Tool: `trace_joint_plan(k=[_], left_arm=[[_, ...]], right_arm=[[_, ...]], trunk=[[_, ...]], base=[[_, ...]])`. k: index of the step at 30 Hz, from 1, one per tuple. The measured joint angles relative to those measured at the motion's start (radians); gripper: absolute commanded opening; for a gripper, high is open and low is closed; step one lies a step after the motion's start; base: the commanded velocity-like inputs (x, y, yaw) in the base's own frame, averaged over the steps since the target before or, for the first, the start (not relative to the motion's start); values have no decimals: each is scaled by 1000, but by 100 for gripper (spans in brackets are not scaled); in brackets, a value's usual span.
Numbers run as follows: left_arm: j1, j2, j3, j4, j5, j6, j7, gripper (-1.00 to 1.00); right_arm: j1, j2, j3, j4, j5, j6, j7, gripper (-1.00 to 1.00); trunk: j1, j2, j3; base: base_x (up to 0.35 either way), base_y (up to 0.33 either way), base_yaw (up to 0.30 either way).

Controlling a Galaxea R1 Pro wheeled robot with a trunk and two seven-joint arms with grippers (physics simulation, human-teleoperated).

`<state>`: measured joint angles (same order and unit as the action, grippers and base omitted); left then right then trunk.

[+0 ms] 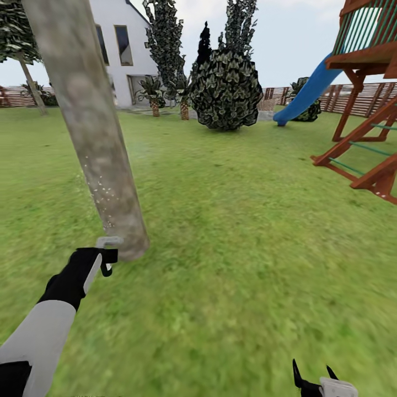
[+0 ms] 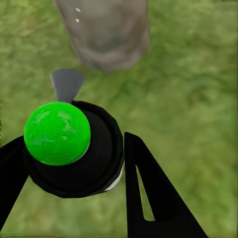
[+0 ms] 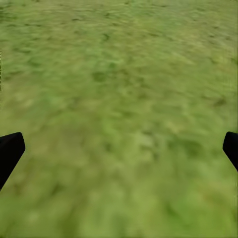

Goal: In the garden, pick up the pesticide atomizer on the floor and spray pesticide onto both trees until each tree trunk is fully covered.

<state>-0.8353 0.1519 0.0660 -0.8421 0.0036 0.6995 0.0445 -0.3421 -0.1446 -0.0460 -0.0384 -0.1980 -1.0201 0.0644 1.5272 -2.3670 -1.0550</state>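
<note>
A thick tree trunk [image 1: 91, 127] of mottled grey-tan bark leans across the left of the head view, rooted in the garden lawn [image 1: 237, 231]. Pale pesticide specks [image 1: 100, 193] dot its lower part. My left gripper [image 1: 107, 256] is shut on the pesticide atomizer [image 1: 108, 241], whose grey nozzle sits right at the trunk's base. In the left wrist view the atomizer [image 2: 64, 144], black with a green cap, sits between my left gripper [image 2: 74, 139] fingers, nozzle aimed at the trunk [image 2: 106, 34]. My right gripper [image 1: 312, 368] hangs open low at the right; the right wrist view has it [image 3: 121, 146] over bare grass.
A wooden play frame [image 1: 364, 110] with a blue slide [image 1: 306, 94] stands at the right. A dark broad bush [image 1: 226, 91] and thin columnar trees [image 1: 165, 38] stand in front of a white house [image 1: 121, 44]. Another pale-trunked tree [image 1: 32, 82] stands far left by the slat fence [image 1: 16, 96].
</note>
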Motion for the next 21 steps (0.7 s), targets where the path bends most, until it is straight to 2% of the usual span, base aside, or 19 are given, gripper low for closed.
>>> trace_joint_plan(k=[13,21], left_arm=[[0,1,0,24,0,0,1,-100],[0,1,0,26,0,0,2,-100]], right_arm=[[0,0,0,0,0,0,0,100],[0,0,0,0,0,-1,0,100]], trunk=[[0,0,0],[0,0,0]], base=[[81,-271,275],[122,-266,34]])
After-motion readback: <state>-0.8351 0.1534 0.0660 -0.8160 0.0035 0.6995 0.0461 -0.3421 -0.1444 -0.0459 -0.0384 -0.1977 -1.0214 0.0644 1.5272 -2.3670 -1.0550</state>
